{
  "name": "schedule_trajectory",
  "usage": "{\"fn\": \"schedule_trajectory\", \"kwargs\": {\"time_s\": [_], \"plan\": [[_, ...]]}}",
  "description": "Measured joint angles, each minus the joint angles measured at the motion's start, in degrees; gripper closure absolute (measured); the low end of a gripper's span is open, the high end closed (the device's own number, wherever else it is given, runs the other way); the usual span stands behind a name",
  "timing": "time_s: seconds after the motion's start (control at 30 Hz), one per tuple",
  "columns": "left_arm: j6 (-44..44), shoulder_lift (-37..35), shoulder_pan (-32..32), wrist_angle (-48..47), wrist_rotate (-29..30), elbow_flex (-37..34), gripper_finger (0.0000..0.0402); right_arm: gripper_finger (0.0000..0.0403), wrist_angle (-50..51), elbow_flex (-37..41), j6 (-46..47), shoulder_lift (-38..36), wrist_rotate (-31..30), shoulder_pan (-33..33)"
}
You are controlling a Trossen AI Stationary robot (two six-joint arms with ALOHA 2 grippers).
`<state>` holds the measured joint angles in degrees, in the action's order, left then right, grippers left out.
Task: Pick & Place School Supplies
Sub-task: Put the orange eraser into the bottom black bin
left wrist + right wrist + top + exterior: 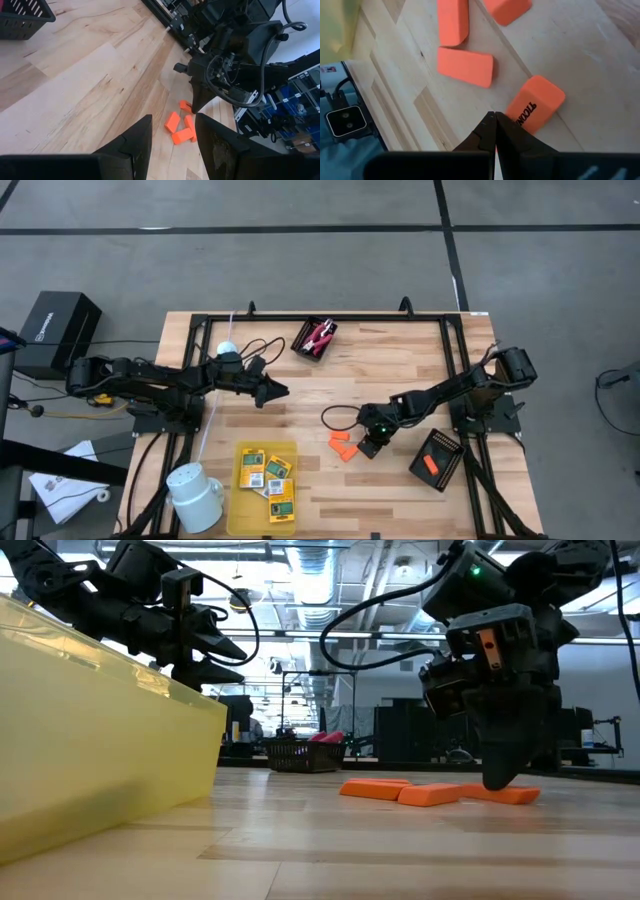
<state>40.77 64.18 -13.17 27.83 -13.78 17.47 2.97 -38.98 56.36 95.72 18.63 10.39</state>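
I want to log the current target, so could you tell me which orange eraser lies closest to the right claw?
The eraser with black lettering, right beside the right claw's closed tips; the other orange erasers lie farther off.

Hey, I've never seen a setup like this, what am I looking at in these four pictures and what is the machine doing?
This is a robot with two dark arms working at a wooden table. One picture looks straight down from above, one sits level with the tabletop, and the other two come from cameras on each arm's wrist.

On the table lie orange erasers, a yellow tray holding small yellow-and-green packets, a white mug, and two black baskets: one with a pink-handled tool, one with an orange piece inside.

The right gripper is down at the table with its jaws shut, its tip beside one eraser; it holds nothing. The left gripper hovers above the table's middle with its jaws open, also empty.
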Motion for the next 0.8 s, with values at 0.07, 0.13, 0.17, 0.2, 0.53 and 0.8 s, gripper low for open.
{"fn": "schedule_trajectory", "kwargs": {"time_s": [0.07,0.13,0.17,0.2,0.53,0.8], "plan": [[0.0,0.0,0.0,0.0,0.0,0.0,0.0257,0.0403,0.2,0.0,-0.3,0.0,0.0,0.0],[0.0,0.0,0.0,0.0,0.0,0.0,0.0257,0.0403,0.4,0.0,-0.9,0.0,0.4,-0.3],[0.0,0.0,0.0,0.0,0.0,0.0,0.0257,0.0403,0.6,0.0,-1.0,0.0,0.7,-0.4],[0.0,0.0,0.0,0.0,0.0,0.0,0.0257,0.0403,0.9,0.0,-1.3,0.0,0.8,-0.5],[0.6,0.0,0.0,0.0,0.0,0.0,0.0257,0.0403,2.2,0.1,-5.1,0.1,3.6,-3.6],[1.6,0.0,1.5,0.0,-0.1,0.0,0.0257,0.0403,2.8,0.4,-7.2,-2.3,2.6,-5.4]]}}
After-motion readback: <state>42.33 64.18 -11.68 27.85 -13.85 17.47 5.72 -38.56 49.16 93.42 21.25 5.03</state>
